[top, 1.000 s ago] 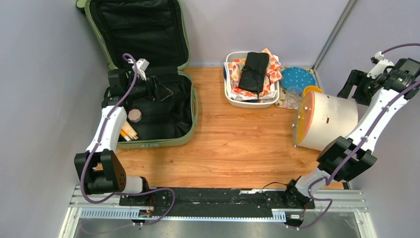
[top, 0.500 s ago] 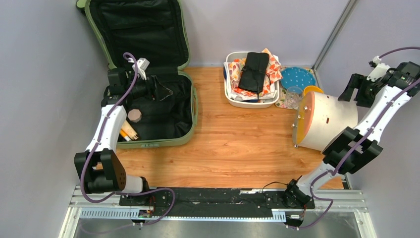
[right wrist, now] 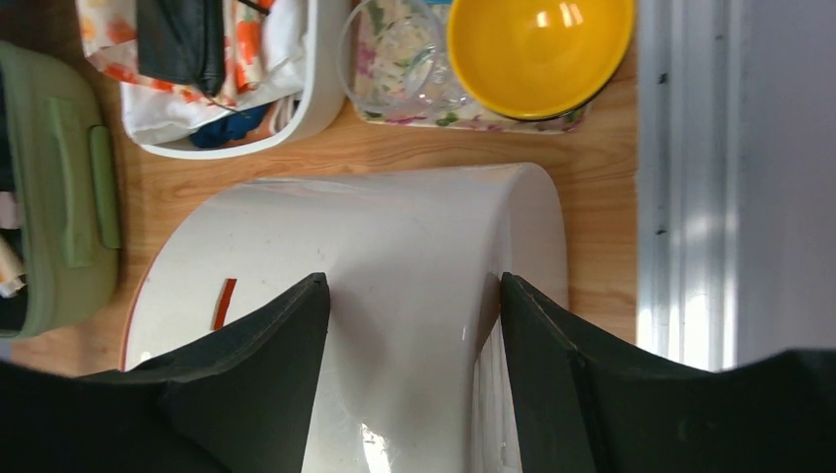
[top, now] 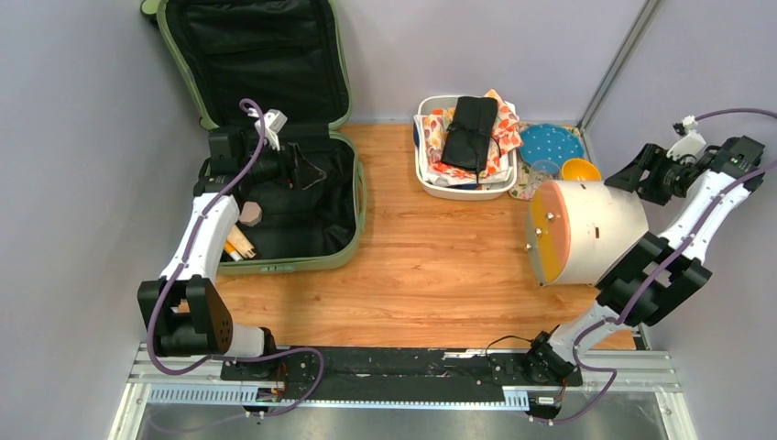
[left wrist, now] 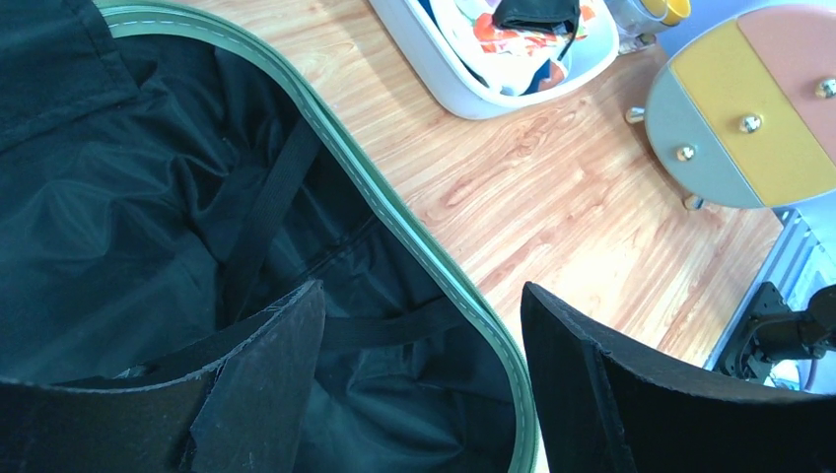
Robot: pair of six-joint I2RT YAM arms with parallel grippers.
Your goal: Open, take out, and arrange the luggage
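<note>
The green suitcase [top: 295, 264] lies open at the far left of the table [top: 440, 275], and the left claw [left wrist: 422, 301] hangs over its lining, jaws wide apart, holding nothing. At the right, the right claw [right wrist: 414, 286] grips the back end of the cream cylinder [right wrist: 394, 217], jaws part closed.

- The luggage [top: 293, 265] is laid open at the far left of the table [top: 431, 266], with its lid leaned against the back wall.
- Small items [top: 240, 240] are seen in its near left corner.
- The tub [top: 458, 192] is set right of it, at the far edge.
- A pouch [top: 474, 133] is laid on cloths [top: 435, 137] in the tub.
- The plate [top: 552, 142], glass [top: 544, 171] and bowl [top: 582, 170] are placed right of the tub.
- The cylinder [top: 600, 229] is laid on its side before them.
</note>
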